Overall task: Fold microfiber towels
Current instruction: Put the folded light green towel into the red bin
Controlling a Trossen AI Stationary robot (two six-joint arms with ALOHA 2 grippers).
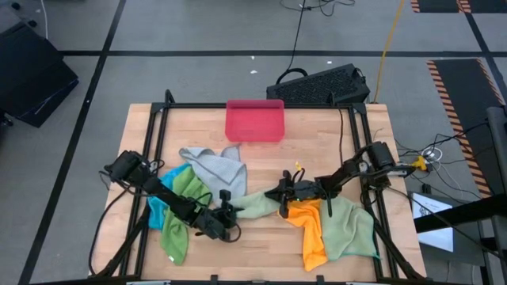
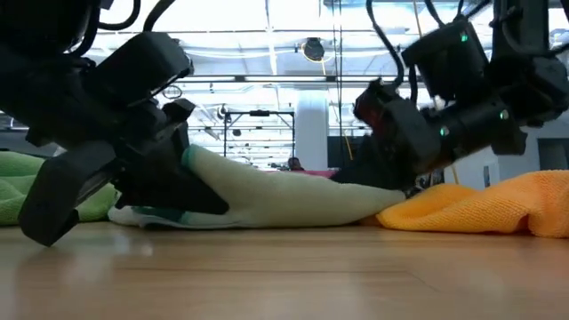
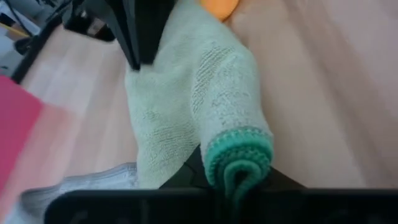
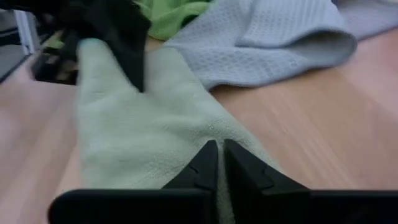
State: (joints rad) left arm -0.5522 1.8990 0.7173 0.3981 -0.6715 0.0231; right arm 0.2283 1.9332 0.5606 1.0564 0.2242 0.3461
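Pincers [image 1: 231, 212] [image 1: 281, 195] pinch pale green towel [image 1: 255, 205] ends.

Pale green towel [image 1: 255, 206] bunched between grippers

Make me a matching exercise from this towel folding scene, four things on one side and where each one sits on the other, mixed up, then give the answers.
1. pink-red tray
2. grey towel
3. orange towel
4. pale green towel

A. stretched between both grippers
B. far edge of the table, middle
C. under the right arm
D. just in front of the tray

Pairs: 1-B, 2-D, 3-C, 4-A
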